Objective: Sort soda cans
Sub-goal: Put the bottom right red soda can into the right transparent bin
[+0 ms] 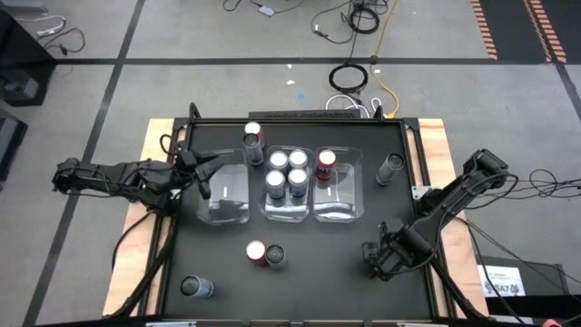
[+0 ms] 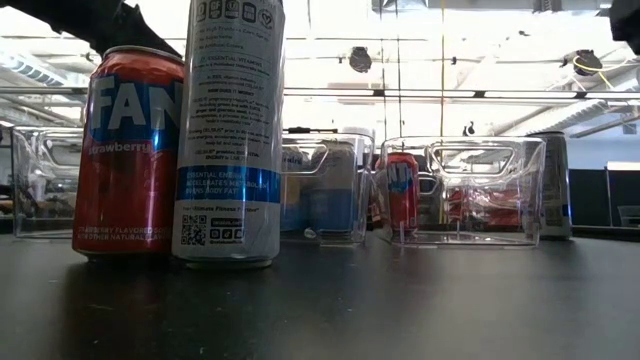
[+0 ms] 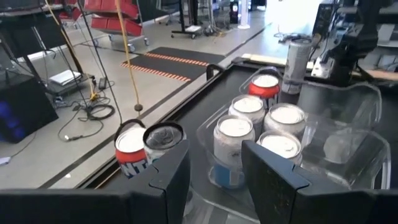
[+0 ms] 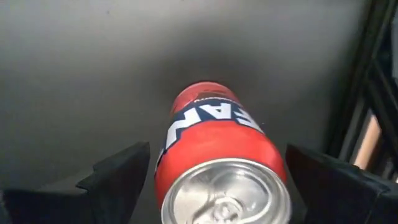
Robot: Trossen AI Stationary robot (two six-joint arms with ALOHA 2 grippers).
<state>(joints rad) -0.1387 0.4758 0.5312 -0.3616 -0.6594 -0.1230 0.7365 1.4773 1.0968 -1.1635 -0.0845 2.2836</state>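
Observation:
In the high view my right gripper point(image 1: 375, 262) hangs over the table's near right part. In its wrist view it point(image 4: 217, 155) is open, with a finger on each side of a red can point(image 4: 214, 140) seen from its silver top; a narrow gap shows on both sides. My left gripper point(image 1: 205, 178) is open above the left bin's point(image 1: 227, 193) left rim, holding nothing point(image 3: 214, 180). The middle bin point(image 1: 287, 211) holds several blue-silver cans point(image 1: 287, 173). The right bin point(image 1: 338, 207) holds one red can point(image 1: 327, 163).
A red and a dark grey can point(image 1: 253, 141) stand behind the left bin. A dark grey can point(image 1: 392, 166) stands right of the bins. A red and a blue-silver can point(image 1: 264, 254) stand near the front edge, large in the low view point(image 2: 230, 130). Another can point(image 1: 195, 288) stands near the left front corner.

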